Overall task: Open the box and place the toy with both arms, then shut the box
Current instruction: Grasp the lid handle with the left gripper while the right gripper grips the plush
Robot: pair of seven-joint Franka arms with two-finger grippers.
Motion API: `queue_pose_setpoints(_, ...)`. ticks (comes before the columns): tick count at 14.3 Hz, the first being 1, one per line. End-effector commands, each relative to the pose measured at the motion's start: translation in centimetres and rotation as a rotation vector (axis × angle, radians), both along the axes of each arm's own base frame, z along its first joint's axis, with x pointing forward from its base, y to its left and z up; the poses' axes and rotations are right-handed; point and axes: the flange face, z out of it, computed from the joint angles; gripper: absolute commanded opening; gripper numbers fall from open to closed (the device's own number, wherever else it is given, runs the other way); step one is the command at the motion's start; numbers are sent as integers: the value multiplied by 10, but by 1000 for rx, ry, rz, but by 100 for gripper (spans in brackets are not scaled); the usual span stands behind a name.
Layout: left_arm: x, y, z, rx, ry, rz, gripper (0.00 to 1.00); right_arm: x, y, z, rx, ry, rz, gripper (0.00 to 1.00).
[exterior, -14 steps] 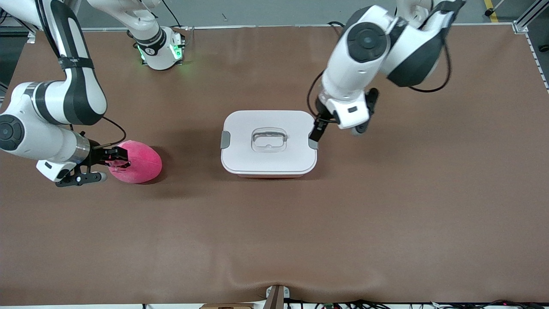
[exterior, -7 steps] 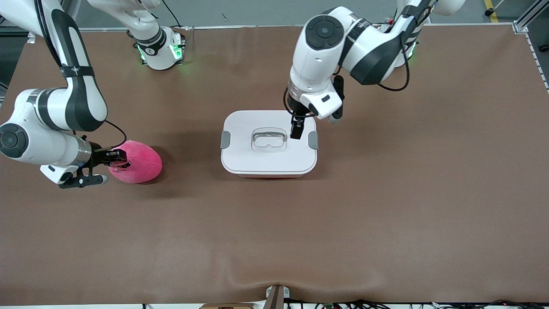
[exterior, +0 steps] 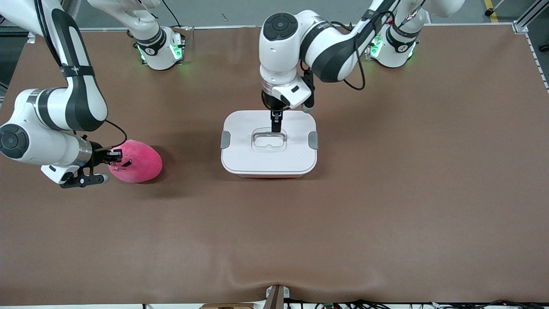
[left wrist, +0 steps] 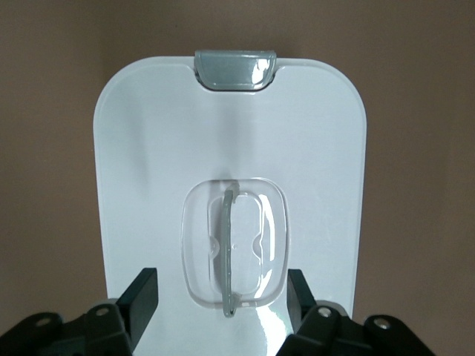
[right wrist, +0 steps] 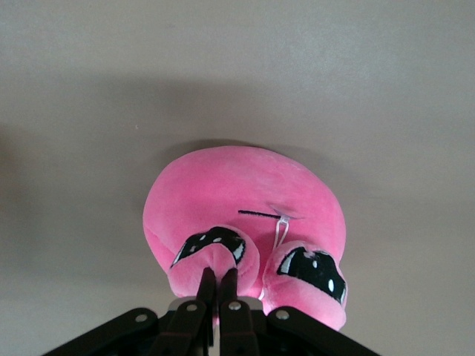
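- Now, operator, you are looking at the box (exterior: 269, 143) sitting mid-table with its white lid (left wrist: 230, 156) on and both grey side clips (exterior: 225, 139) down.
- You are seeing the left gripper (exterior: 276, 123) hanging just over the lid's clear recessed handle (exterior: 269, 140), fingers (left wrist: 141, 295) spread apart and straddling the handle, gripping nothing.
- You are finding the pink plush toy (exterior: 137, 162) lying on the brown table (exterior: 386, 206) toward the right arm's end, well apart from the box.
- You are watching the right gripper (exterior: 115, 161) pinching the toy above table level, its fingers (right wrist: 220, 293) pressed together on a fold of plush beside the dark eyes (right wrist: 312, 268).
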Motion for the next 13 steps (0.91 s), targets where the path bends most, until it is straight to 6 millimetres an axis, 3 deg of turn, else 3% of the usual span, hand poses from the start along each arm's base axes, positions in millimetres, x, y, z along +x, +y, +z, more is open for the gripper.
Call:
queue_pose_setpoints(1, -5, -17, -17, 9, -52, 42, 70, 2, 3, 21, 3, 9, 7, 0)
queue_pose_setpoints(5, -16, -31, -31, 17, -94, 91, 62, 5, 6, 52, 11, 22, 42, 0)
queue_pose_setpoints(8, -31, -44, -49, 59, -147, 100, 57, 9, 15, 91, 51, 32, 193, 0)
queue_pose_setpoints(13, -26, -47, -59, 40, -164, 89, 54, 14, 40, 132, 47, -1, 256, 0)
